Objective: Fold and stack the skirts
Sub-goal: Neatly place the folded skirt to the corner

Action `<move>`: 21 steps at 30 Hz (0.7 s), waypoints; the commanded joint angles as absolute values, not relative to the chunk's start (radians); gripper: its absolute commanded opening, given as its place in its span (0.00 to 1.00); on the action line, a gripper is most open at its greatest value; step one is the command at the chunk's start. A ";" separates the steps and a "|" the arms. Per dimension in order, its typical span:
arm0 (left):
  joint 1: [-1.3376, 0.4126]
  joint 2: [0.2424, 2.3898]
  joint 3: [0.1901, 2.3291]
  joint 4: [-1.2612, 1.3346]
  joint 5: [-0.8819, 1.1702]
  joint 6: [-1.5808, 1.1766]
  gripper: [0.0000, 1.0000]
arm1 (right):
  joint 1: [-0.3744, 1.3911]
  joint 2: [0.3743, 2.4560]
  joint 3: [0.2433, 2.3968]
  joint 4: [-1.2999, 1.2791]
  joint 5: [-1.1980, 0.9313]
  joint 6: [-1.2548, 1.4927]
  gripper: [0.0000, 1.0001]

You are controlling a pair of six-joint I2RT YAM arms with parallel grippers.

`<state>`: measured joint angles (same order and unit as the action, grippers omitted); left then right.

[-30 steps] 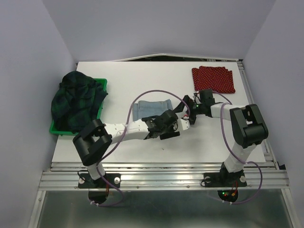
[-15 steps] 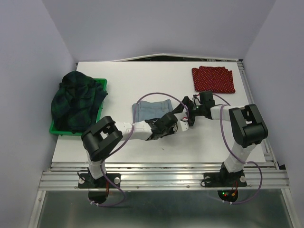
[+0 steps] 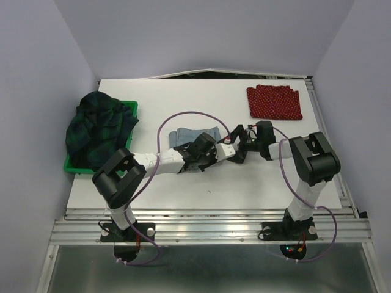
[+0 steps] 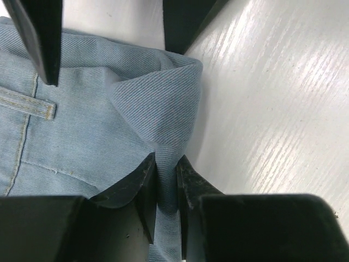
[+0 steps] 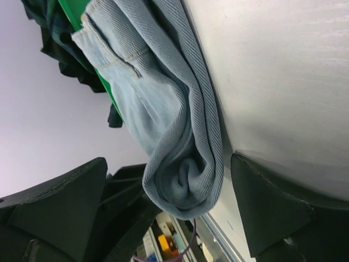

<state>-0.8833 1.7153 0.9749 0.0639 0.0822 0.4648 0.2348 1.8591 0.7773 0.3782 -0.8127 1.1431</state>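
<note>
From above, the left arm [image 3: 165, 162] covers the near part of the denim skirt [image 3: 195, 133], so only its far strip shows. Where the two arms meet, the dark parts are too small to tell apart. The plaid skirt [image 3: 98, 128] buries most of the green bin [image 3: 129, 104].

In the right wrist view, the right gripper [image 5: 169, 164] shows only as blurred dark wedges. The small orange item [image 5: 165, 244] under the cloth cannot be made out.

In the left wrist view, the denim runs off the left and bottom edges. Its pinched fold disappears inside the left gripper [image 4: 166, 169]. Two dark shapes are cut off at the top edge, possibly the right gripper's fingers.
</note>
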 commanded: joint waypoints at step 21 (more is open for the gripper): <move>-0.845 1.741 1.058 0.146 0.150 0.367 0.00 | 0.360 1.891 0.644 0.541 -0.589 1.417 0.96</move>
<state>-0.8551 1.7306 0.9981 0.0868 0.1257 0.3992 0.3363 1.8664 0.6899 0.6498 -0.6243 1.3499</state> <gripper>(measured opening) 0.265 0.968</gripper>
